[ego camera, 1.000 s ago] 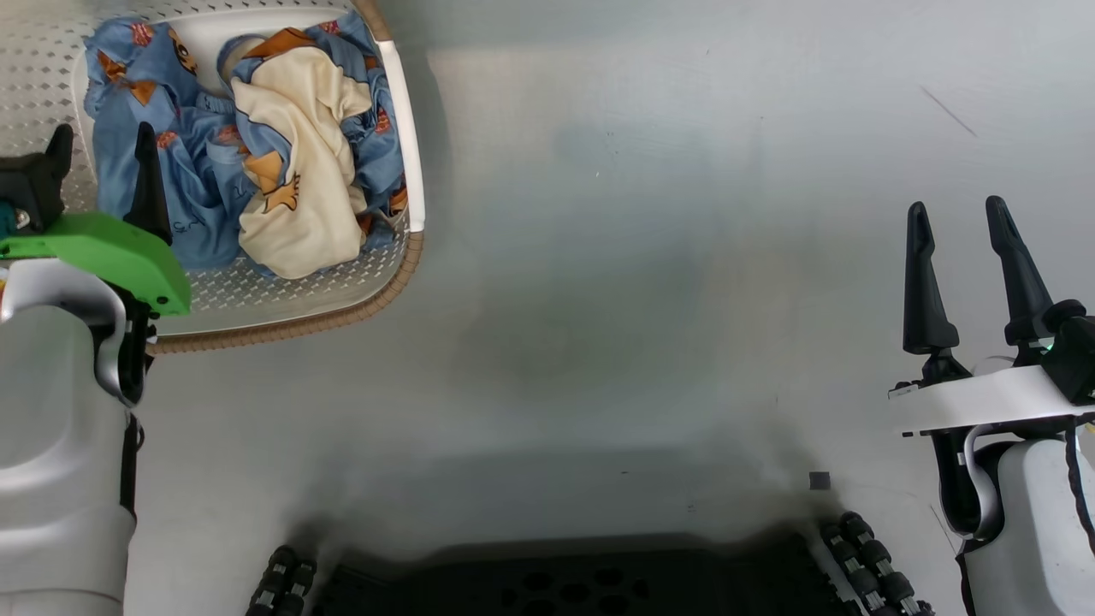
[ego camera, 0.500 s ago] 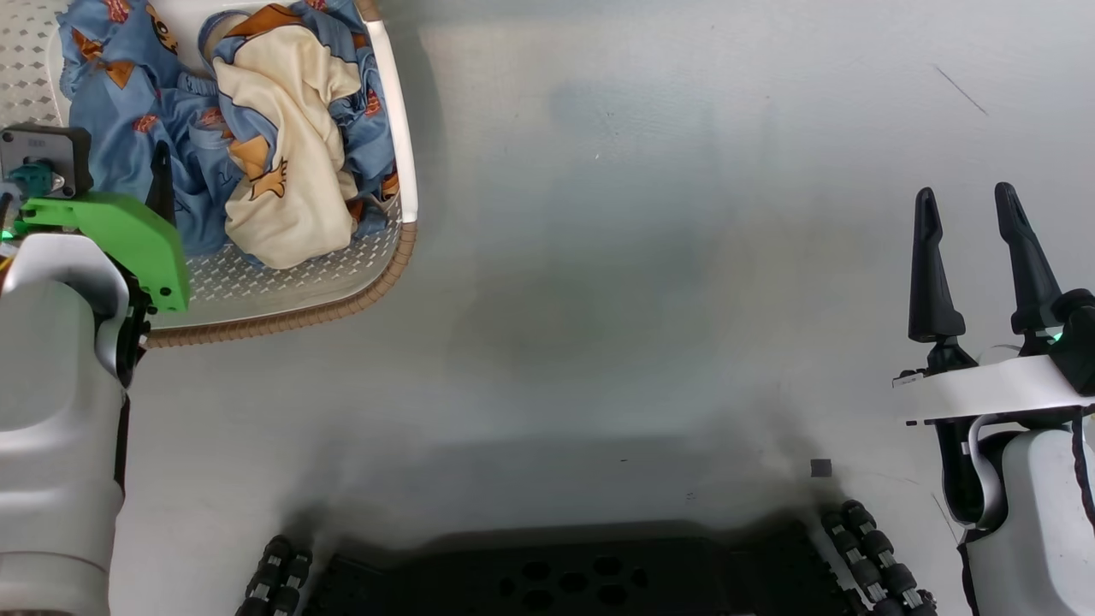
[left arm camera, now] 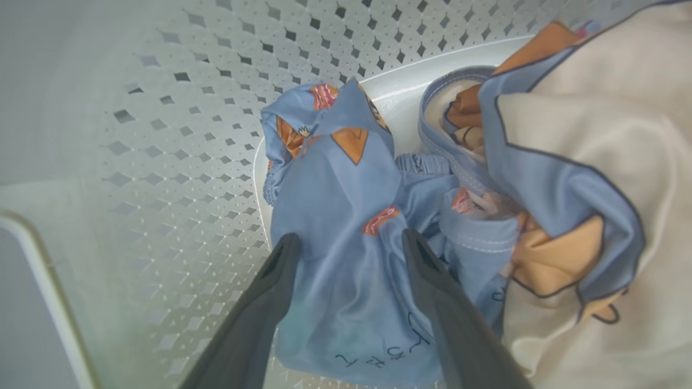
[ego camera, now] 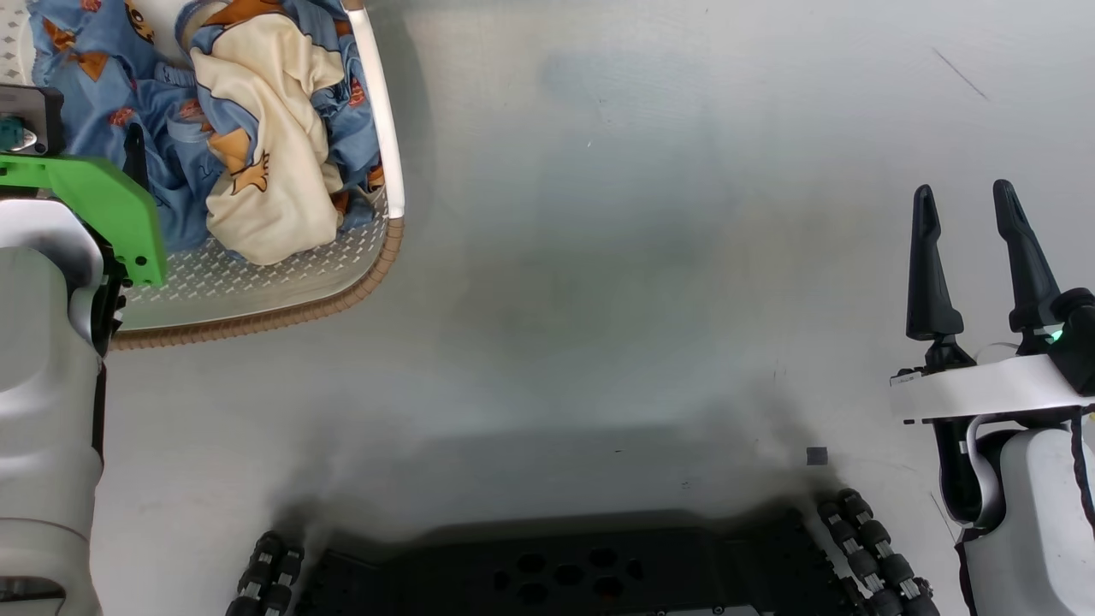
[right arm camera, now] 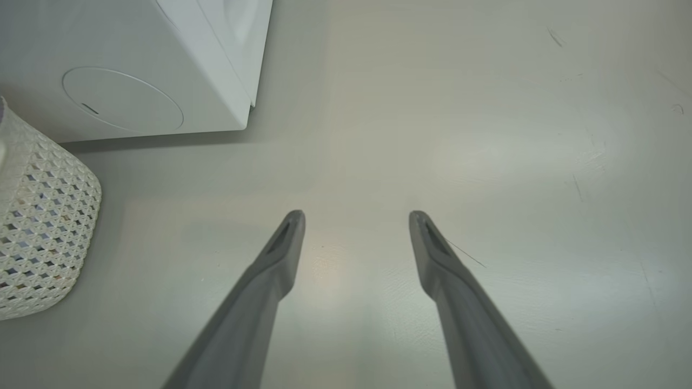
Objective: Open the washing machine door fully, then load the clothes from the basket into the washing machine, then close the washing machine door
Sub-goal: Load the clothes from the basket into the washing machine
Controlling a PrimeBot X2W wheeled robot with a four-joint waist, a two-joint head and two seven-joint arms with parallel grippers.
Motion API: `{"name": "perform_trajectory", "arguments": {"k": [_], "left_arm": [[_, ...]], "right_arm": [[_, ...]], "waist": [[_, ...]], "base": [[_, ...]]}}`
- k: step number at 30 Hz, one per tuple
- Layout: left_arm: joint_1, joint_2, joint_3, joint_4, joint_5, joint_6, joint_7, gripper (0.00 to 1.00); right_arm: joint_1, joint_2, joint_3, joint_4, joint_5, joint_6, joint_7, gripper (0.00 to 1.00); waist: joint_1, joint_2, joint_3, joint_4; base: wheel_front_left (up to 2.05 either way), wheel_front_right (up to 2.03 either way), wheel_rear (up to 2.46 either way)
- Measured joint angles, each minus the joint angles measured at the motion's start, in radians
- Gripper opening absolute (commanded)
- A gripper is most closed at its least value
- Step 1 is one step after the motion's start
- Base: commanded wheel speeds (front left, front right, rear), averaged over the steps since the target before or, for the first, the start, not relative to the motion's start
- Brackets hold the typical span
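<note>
I've got the left gripper (left arm camera: 348,237) with fingers spread over the blue clothes (left arm camera: 346,178) in the basket (left arm camera: 178,135); the right gripper (right arm camera: 355,216) is spread too, above the floor (right arm camera: 486,135).

A laundry area is suggested — a white washing machine (right arm camera: 43,32) with a round service flap (right arm camera: 122,100) is seen on a smooth, pale grey floor (ego camera: 642,257), and a perforated basket (ego camera: 257,318) of clothes (ego camera: 257,128) is set near it.

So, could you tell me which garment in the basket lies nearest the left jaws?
The light blue fabric garment with small orange prints, framed between them; the cream fabric garment lies off to the side.
</note>
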Motion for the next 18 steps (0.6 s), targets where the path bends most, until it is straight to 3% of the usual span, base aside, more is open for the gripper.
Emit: {"name": "perform_trajectory", "arguments": {"k": [18], "left_arm": [[-0.052, 0.008, -0.035, 0.085, 0.042, 0.045, 0.037, 1.00]], "right_arm": [[0.000, 0.009, -0.005, -0.014, 0.000, 0.000, 0.000, 1.00]], "waist": [[0.0000, 0.0000, 0.033, -0.004]], "base": [[0.00, 0.00, 0.00]]}}
